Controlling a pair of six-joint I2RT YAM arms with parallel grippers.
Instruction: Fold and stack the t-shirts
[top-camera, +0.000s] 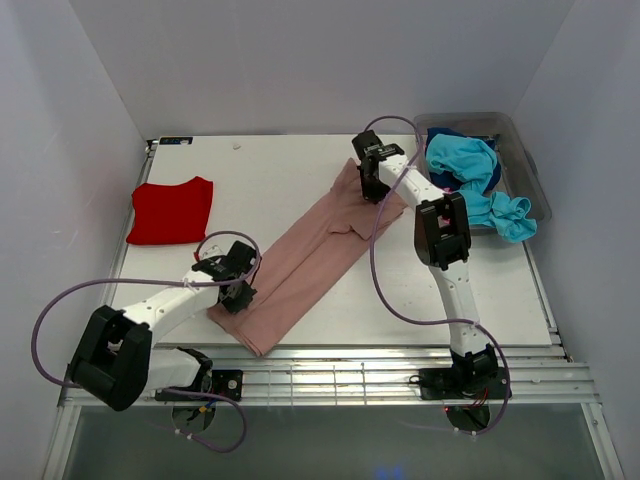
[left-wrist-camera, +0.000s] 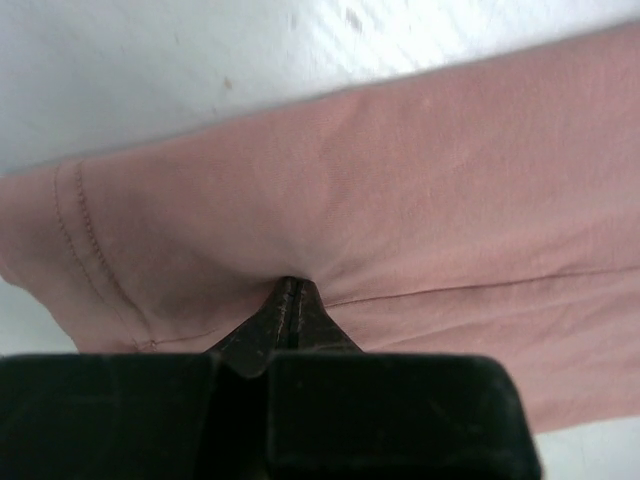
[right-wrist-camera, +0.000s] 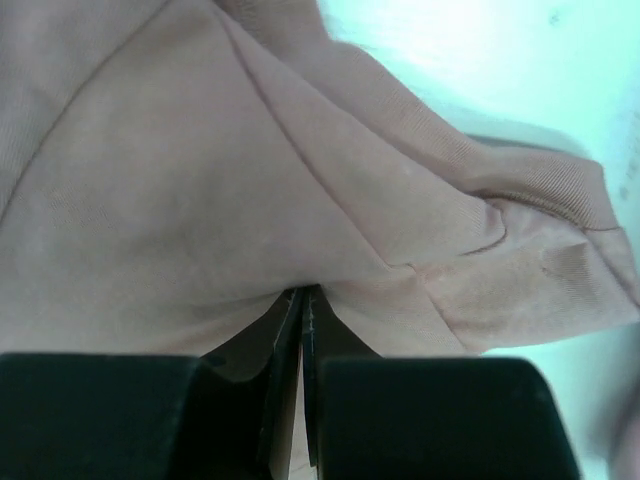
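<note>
The left gripper (left-wrist-camera: 290, 292) has its jaws pressed together on a pinch of the dusty-pink t-shirt (top-camera: 310, 255). The cloth puckers into a small crease right at the tips, and a stitched hem runs just to the left of them in the left wrist view. The right gripper (right-wrist-camera: 304, 296) is likewise closed, with only a hairline between its fingers. It grips the same shirt where several folds meet, and a ribbed band of cloth curls just beyond to the right. Seen from above, the two grips sit at opposite ends of the garment: the left one at the near-left end, the right one at the far-right end. Between them the shirt lies on the white table (top-camera: 280, 170) as a long, narrow, folded strip running diagonally, with a small ridge of cloth near its far end. No print shows on the side facing up. Well apart to the far left, a red t-shirt (top-camera: 172, 210) lies flat and roughly squared on the table. At the far right corner stands a clear grey bin (top-camera: 532, 172) holding a crumpled turquoise t-shirt (top-camera: 462, 162) with a navy one (top-camera: 492, 178) beneath it. Part of the turquoise cloth hangs over the bin's near edge.
</note>
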